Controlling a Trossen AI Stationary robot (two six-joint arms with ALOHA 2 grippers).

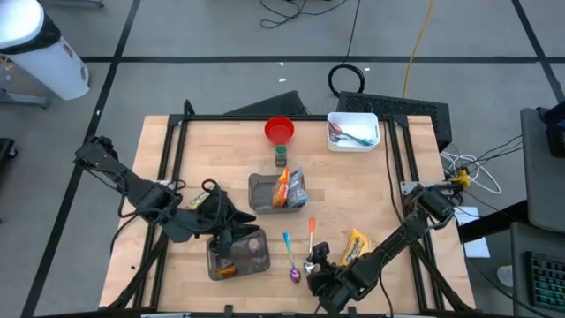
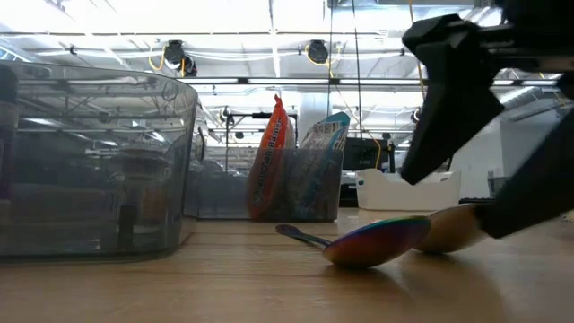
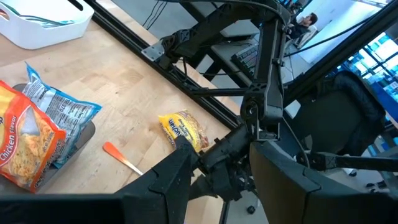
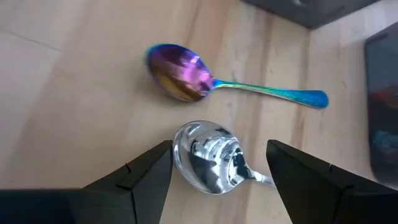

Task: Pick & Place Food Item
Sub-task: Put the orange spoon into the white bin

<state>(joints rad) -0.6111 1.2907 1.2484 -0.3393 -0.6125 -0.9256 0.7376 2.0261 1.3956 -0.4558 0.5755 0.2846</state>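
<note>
Right pincer point(image 4: 217, 171): fingers apart, straddling silver spoon point(image 4: 208, 155) beside iridescent spoon point(image 4: 186, 73) on tabletop point(image 1: 371, 190). Left pincer point(image 1: 231, 237): apart above clear bin point(image 1: 256, 261).

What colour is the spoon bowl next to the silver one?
Iridescent purple-gold bowl on the rainbow metal spoon, its handle running to blue; clearest in right wrist view.

Two matte black jointed arms point(image 1: 132, 190), black cabling, broad angular black fingers point(image 4: 146, 180).
</note>
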